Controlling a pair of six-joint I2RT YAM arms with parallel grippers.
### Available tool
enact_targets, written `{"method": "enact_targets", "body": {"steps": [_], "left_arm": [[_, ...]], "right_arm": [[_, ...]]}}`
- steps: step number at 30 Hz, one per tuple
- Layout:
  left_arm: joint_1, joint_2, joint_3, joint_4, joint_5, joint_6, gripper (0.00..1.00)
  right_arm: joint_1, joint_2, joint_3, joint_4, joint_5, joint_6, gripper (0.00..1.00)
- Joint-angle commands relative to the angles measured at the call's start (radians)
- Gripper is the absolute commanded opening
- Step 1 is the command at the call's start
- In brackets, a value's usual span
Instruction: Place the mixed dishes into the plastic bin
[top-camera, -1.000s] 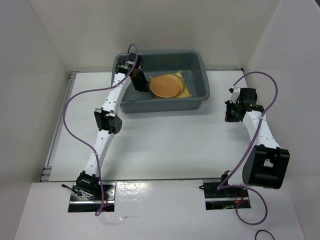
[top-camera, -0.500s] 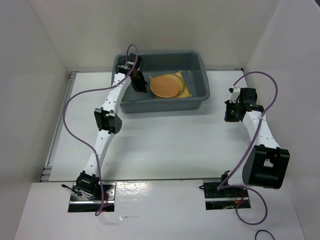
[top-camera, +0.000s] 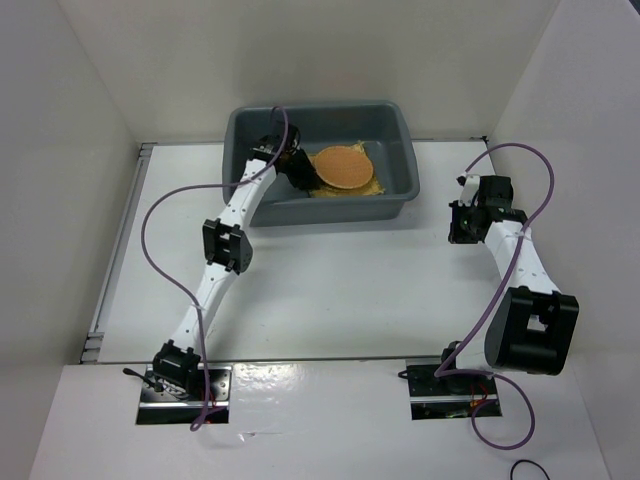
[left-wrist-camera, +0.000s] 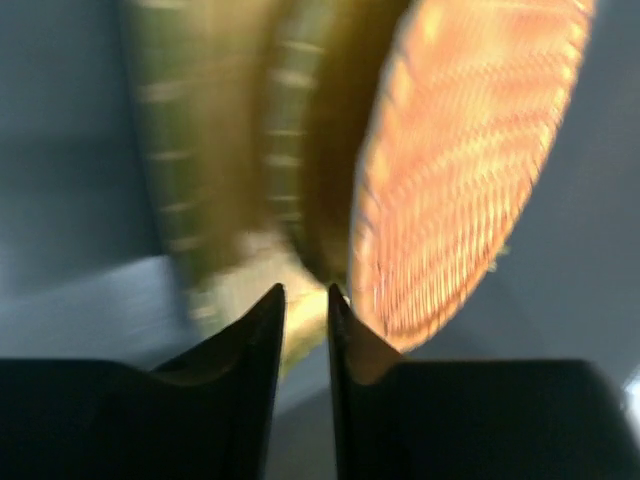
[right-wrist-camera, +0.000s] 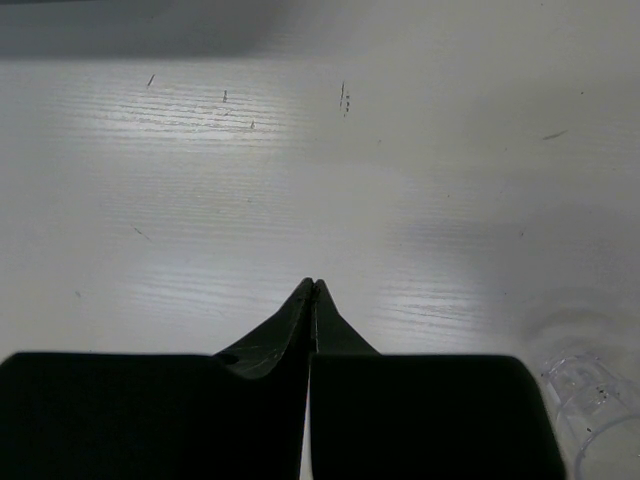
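Observation:
The grey plastic bin (top-camera: 330, 211) stands at the back of the table. In it an orange woven disc (top-camera: 342, 167) lies on the yellow mat (top-camera: 373, 186). My left gripper (top-camera: 302, 173) is down inside the bin, just left of the orange disc. In the left wrist view its jaws (left-wrist-camera: 306, 292) stand a narrow gap apart on the blurred edge of the yellow mat (left-wrist-camera: 220, 150), with the orange disc (left-wrist-camera: 470, 160) right beside it. My right gripper (top-camera: 461, 228) is shut and empty over the bare table (right-wrist-camera: 313, 283). A clear plastic cup (right-wrist-camera: 592, 410) lies just to its right.
White walls close in the table on the left, back and right. The bin's rolled rim (top-camera: 318, 105) rises above the table top. The left arm's purple cable (top-camera: 160, 200) loops out to the left.
My left gripper has moved right inside the bin, up against the orange disc. The orange disc has shifted right and back over the mat. The right arm has not moved.

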Motion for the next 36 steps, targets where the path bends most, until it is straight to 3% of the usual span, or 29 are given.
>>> {"method": "enact_targets", "body": {"steps": [1,4,9,13,14,15,17,19,22,28,35,36], "left_arm": [[-0.030,0.002,0.025,0.194,0.100,-0.078,0.33],[-0.030,-0.011,0.025,0.189,0.100,-0.078,0.37],[-0.012,-0.032,0.025,0.062,0.100,0.018,0.37],[-0.012,-0.080,0.025,-0.032,0.006,0.097,0.37],[-0.012,-0.112,0.025,-0.076,-0.024,0.114,0.34],[-0.012,-0.132,0.034,-0.100,-0.061,0.149,0.22],[-0.021,-0.208,0.034,-0.168,-0.234,0.192,0.08],[-0.056,-0.286,0.034,-0.221,-0.454,0.282,0.01],[-0.085,-0.362,0.034,-0.287,-0.611,0.348,0.00],[-0.050,-0.480,-0.122,-0.287,-0.547,0.358,0.00],[-0.050,-0.606,-0.486,-0.287,-0.691,0.316,0.00],[-0.050,-0.641,-0.599,-0.257,-0.723,0.316,0.00]], "right_arm": [[-0.007,0.008,-0.002,0.036,0.003,0.004,0.00],[-0.016,0.008,-0.002,0.036,0.003,0.004,0.00],[-0.017,0.008,-0.002,0.045,0.003,0.004,0.00],[-0.017,0.008,-0.002,0.045,-0.007,0.004,0.00],[-0.017,0.008,-0.002,0.045,-0.016,0.004,0.00],[-0.017,0.008,-0.002,0.045,-0.017,0.004,0.00],[-0.017,-0.004,-0.002,0.045,-0.030,0.004,0.00],[-0.017,-0.014,-0.002,0.045,-0.055,-0.005,0.00],[-0.017,-0.035,0.045,0.036,-0.069,-0.034,0.00],[0.043,0.000,0.357,-0.062,-0.234,-0.256,0.00],[0.353,0.202,0.622,-0.052,-0.196,-0.223,0.00],[0.377,0.221,0.623,-0.035,-0.170,-0.223,0.00]]}}
